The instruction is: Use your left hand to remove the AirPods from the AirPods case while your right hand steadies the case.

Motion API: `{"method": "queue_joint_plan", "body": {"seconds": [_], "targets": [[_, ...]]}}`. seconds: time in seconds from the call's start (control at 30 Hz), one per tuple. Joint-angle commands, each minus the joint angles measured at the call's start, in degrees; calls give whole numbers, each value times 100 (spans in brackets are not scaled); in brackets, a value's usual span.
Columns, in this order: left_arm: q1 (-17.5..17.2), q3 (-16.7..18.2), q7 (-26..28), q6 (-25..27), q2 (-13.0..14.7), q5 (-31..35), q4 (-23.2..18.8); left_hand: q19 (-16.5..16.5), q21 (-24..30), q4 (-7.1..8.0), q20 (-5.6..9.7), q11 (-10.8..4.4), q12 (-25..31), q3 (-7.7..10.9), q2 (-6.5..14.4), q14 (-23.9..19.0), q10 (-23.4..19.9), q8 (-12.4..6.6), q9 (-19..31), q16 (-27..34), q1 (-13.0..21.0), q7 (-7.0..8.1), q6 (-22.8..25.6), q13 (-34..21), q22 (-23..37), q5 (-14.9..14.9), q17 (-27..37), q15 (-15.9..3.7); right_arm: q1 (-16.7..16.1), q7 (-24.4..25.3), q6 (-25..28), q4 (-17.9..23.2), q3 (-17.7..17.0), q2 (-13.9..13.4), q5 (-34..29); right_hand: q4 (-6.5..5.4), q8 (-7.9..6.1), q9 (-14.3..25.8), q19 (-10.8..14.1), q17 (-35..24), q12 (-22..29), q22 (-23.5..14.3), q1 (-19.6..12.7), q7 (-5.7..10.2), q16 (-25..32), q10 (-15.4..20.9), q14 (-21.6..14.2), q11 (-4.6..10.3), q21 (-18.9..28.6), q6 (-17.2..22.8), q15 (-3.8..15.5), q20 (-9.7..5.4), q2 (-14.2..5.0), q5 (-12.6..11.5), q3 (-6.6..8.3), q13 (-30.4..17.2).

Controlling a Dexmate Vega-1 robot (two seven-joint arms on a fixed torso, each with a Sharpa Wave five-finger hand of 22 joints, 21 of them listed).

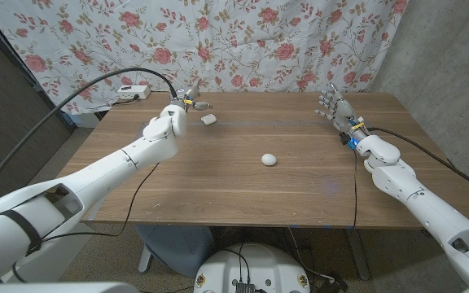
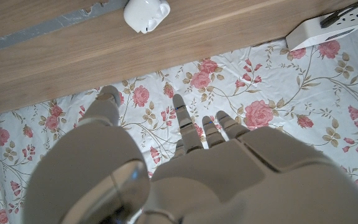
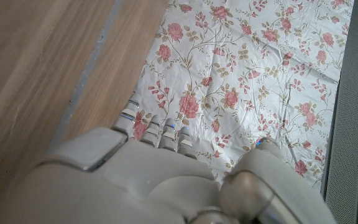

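A small white egg lies near the middle of the wooden table [image 1: 243, 195]. A second small white piece [image 1: 209, 119], [image 2: 145, 14] lies at the far left, and looks like a case with its lid up. My left hand [image 1: 190, 98], [image 2: 185, 162] hovers just behind and left of that piece, fingers [image 2: 185, 121] apart, holding nothing. My right hand [image 1: 337, 106], [image 3: 166, 174] is held level over the far right of the table, fingers spread, well away from both white pieces. I cannot make out single earbuds.
A white power strip [image 1: 133, 93], [image 2: 328, 25] sits at the table's far left corner with a black cable running off it. A floral cloth [image 1: 218, 41] hangs behind the table. A grey wall [image 1: 446, 57] stands at the right.
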State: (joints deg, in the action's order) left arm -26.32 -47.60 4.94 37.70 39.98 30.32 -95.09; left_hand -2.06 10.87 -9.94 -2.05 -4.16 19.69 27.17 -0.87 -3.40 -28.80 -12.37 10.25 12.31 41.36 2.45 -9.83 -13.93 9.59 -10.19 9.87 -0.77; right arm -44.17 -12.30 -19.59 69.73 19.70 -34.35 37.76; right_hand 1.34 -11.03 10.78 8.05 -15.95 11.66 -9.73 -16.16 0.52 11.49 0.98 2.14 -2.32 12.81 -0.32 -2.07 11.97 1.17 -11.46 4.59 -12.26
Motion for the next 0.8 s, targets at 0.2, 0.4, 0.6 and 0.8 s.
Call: {"method": "queue_joint_plan", "body": {"seconds": [0.2,0.4,0.6,0.8], "targets": [[350,-247,-359,-332,-118,304,422,-23,-2,73,9,-161,-110,-20,-20,-50,-60,49,29,-59,136,-34,-385,44,19,21,8,-72,-45,53,-24,52,-35,-13,17,46,-35,24,1,11,29,-34,-12,116,46,-15,51,44,-43,4,-31,14,-53,9,20,-8],[492,-364,-634,-339,-146,475,514,-12,-8,115,12,-114,-219,-101,-65,17,91,84,31,-105,78,12,-405,40,20,26,12,-42,-10,13,-16,38,-21,-6,18,52,-41,25,6,21,32,-35,-17,172,52,-8,49,64,-54,19,-32,12,-69,10,24,-7],[517,-576,-365,-243,-272,1001,685,8,-14,119,-8,-186,-267,-117,-55,54,149,114,32,-119,89,13,-469,34,20,26,14,-41,-2,39,24,56,-18,-8,16,56,-34,25,8,28,29,-35,-18,175,53,-17,54,33,-62,3,-32,13,-77,11,25,-7],[619,-675,-715,-168,-316,1186,696,-28,0,147,-1,-240,-239,-148,-40,-41,32,117,32,-84,56,33,-472,15,21,31,17,-108,3,64,42,76,-34,-18,23,65,-34,25,-61,40,30,-35,-27,159,33,-15,117,25,-100,0,-34,13,-95,12,31,-6]]}}
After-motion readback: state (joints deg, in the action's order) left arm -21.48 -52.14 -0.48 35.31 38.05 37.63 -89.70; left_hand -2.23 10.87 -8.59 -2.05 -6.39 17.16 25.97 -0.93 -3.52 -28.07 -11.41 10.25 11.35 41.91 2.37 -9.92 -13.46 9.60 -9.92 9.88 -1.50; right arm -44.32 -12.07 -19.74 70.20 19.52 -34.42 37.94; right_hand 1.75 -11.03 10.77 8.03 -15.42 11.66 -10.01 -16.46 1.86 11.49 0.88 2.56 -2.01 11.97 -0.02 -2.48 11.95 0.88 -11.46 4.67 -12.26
